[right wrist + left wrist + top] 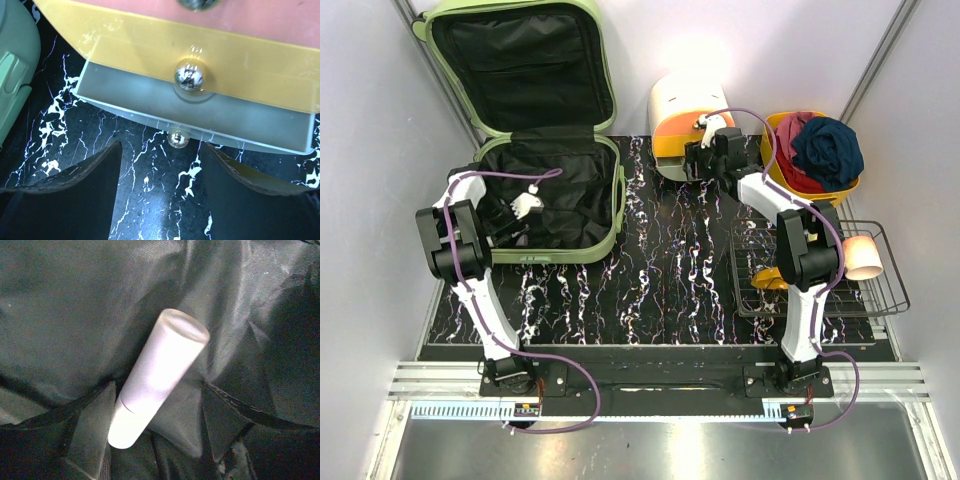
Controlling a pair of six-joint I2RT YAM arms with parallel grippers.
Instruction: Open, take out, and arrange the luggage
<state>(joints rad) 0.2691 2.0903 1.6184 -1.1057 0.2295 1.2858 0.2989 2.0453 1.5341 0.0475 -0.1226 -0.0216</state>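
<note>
From above, the luggage [520, 60] stands at the far left of the desk [670, 260]. It is already unzipped, with its lid tipped back against the wall. The left fingers [527, 205] reach down into its lower half. The right fingers [712, 128] face the cream-and-orange drawer box [675, 100]. Clothes [825, 150] are heaped in the orange bin [772, 130] at the right, so some unpacking looks done.

At the left wrist, 1 pale tube [160, 375] lies on the black lining [75, 315]. The left fingers [92, 435] stand apart on either side of it and are not clamped on it. It has yet to come out.

At the right wrist, the right fingers [75, 200] are spread wide and hold nothing. They sit just short of a drawer [200, 115] that seems partly pulled out, though the angle is awkward. Its knob [189, 77] is untouched. I judge opening finished, with emptying and arranging underway.
</note>
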